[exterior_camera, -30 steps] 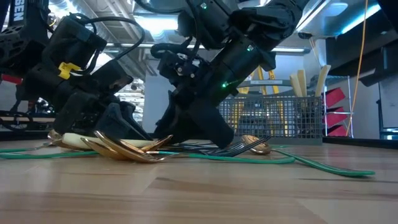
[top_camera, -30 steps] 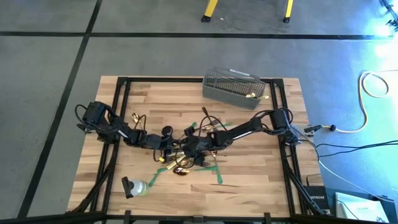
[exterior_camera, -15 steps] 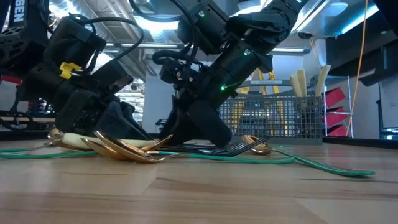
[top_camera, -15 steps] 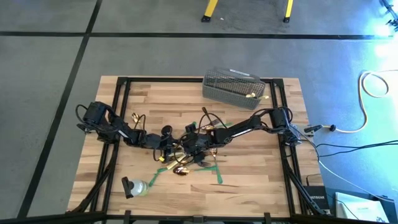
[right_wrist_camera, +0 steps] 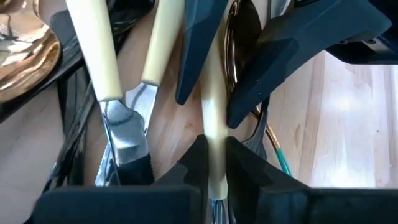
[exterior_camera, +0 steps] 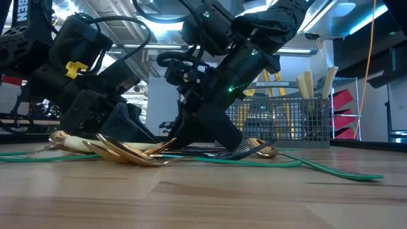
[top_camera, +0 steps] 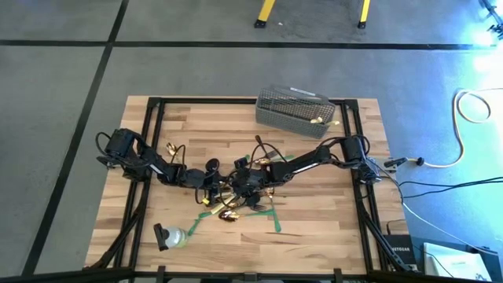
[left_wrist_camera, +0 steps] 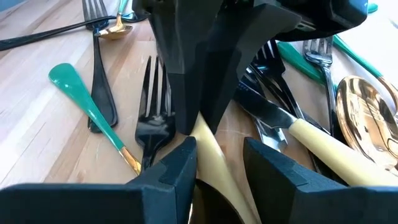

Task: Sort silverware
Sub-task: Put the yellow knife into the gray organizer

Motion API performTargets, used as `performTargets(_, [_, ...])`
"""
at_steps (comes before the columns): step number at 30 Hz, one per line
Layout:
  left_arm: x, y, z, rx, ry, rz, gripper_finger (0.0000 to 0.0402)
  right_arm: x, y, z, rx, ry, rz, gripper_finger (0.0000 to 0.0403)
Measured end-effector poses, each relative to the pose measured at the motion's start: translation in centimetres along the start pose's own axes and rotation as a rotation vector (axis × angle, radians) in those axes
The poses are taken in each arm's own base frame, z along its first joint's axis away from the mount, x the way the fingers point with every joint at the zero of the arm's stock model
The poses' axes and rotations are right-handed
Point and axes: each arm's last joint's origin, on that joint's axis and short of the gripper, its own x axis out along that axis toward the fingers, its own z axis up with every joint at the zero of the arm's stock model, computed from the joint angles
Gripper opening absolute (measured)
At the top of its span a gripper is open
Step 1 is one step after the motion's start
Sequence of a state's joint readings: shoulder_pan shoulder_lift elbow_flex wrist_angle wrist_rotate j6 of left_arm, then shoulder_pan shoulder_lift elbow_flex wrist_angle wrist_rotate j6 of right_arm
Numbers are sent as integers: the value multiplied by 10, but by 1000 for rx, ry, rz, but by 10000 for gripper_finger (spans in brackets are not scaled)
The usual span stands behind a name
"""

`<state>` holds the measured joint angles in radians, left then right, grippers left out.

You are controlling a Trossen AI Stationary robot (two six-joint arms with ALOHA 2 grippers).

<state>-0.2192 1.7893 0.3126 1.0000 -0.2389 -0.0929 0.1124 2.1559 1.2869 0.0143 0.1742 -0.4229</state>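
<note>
The silverware lies in a heap (top_camera: 236,204) at the table's middle: gold spoons (exterior_camera: 127,152), dark forks (left_wrist_camera: 152,118) and cream-handled knives (left_wrist_camera: 323,146). My left gripper (top_camera: 214,187) and my right gripper (top_camera: 240,187) meet nose to nose over the heap. Both are at the same cream-handled knife (left_wrist_camera: 214,158), the left (left_wrist_camera: 219,155) partly open around it and the right (right_wrist_camera: 214,152) shut on it. A green-handled spoon (left_wrist_camera: 81,99) lies apart on the wood. My left gripper has the knife's cream handle (left_wrist_camera: 211,149) between its two fingers (left_wrist_camera: 180,165), toward the handle's free end. It comes in at a shallow downward slant from the table's left, lying along the handle. My right gripper pinches the same handle (right_wrist_camera: 212,134) between its fingers (right_wrist_camera: 198,155), close to where the blade begins. It slants down from the table's right, along the knife. Whether the knife is clear of the heap I cannot tell.
A grey mesh basket (top_camera: 295,110) with cutlery in it stands at the far edge, right of centre. Green cutlery handles lie on the wood around the heap. A small bottle (top_camera: 171,236) lies near the front left. Dark frame rails (top_camera: 153,118) border the table.
</note>
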Motion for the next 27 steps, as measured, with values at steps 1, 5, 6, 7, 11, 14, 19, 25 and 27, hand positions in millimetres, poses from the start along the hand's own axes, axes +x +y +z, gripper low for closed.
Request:
performTargets(1, [0,0,0,2,-4,-2,115,0,0,0,0,1,0,22])
performTargets(5, [0,-2,9,4,-77,-20,115,0,2,1,2,-3,-2,21])
performTargets(6, [-1,-3,12,7,-101,-19,115,0,4,2,7,-5,0,20])
performTargets(7, [-1,-4,14,20,-123,-15,115,0,5,2,11,-5,1,20])
performTargets(11, [-7,-3,27,62,-191,60,115,-3,7,3,22,-8,30,20])
performTargets(14, [-13,-2,36,77,-226,95,115,-9,8,6,26,-5,43,19])
performTargets(19, [-23,-1,52,100,-296,120,115,-25,6,9,73,-2,112,18])
performTargets(25, [-33,-1,60,112,-291,126,115,-43,0,14,97,12,124,15])
performTargets(27, [-34,0,59,109,-270,131,115,-47,-1,15,96,19,127,9])
